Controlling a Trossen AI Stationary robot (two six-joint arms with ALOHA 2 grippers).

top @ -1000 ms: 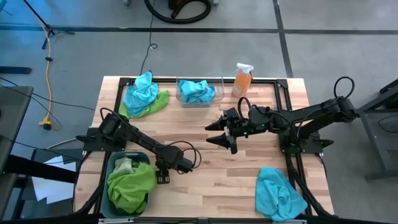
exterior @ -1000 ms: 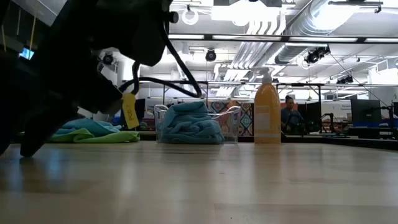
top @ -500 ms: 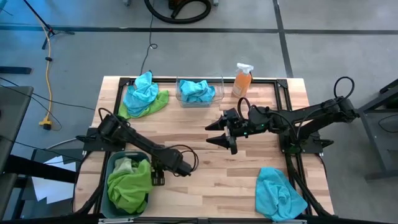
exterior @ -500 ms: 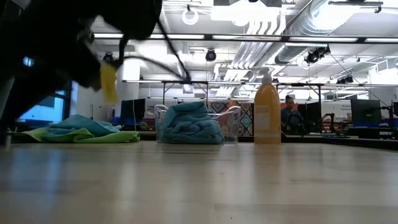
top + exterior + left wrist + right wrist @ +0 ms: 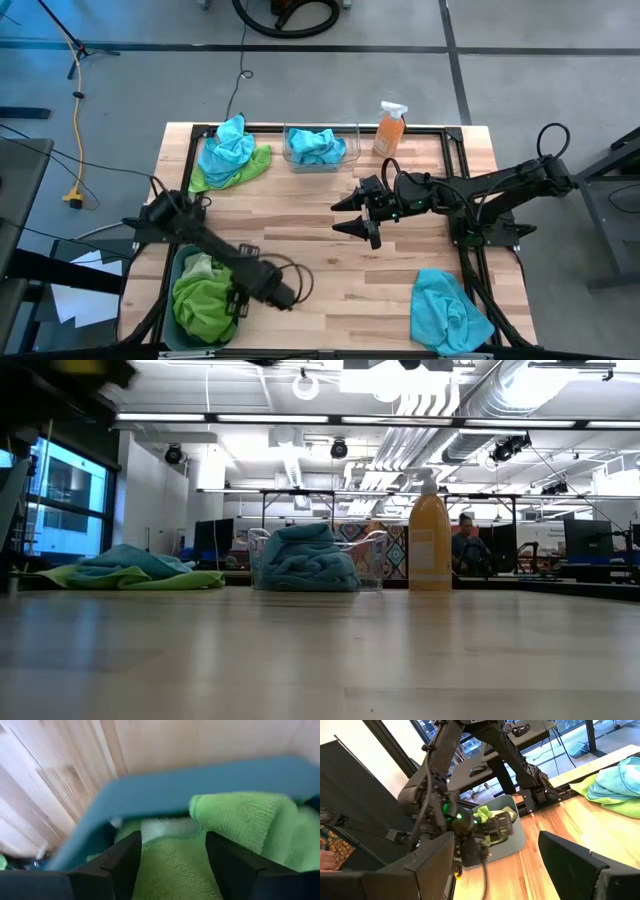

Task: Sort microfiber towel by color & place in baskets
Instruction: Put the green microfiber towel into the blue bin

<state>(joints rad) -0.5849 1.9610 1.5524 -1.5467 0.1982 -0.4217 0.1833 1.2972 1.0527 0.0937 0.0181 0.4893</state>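
Lime green towels (image 5: 203, 300) lie heaped in the teal-grey basket (image 5: 180, 262) at the near left. My left gripper (image 5: 236, 300) hangs open over that basket's right side, its fingers on either side of green cloth (image 5: 170, 870), above it and not touching. A turquoise towel (image 5: 318, 145) fills the clear basket (image 5: 352, 132) at the far edge. A blue towel on a green one (image 5: 232, 155) lies at the far left, and another blue towel (image 5: 450, 310) at the near right. My right gripper (image 5: 338, 216) waits open above mid-table.
An orange spray bottle (image 5: 390, 128) stands right of the clear basket. Bare wood lies between the arms and along the near edge. The basket's teal rim (image 5: 200, 782) runs just beyond my left fingers. The right wrist view shows the left arm at the basket (image 5: 512, 832).
My left gripper has risen and gone toward the table's left and near edges, from the bare wood right of the teal-grey basket to a place over its right side. In the low view it has left the picture upward. It has stayed open. The right arm has kept still.
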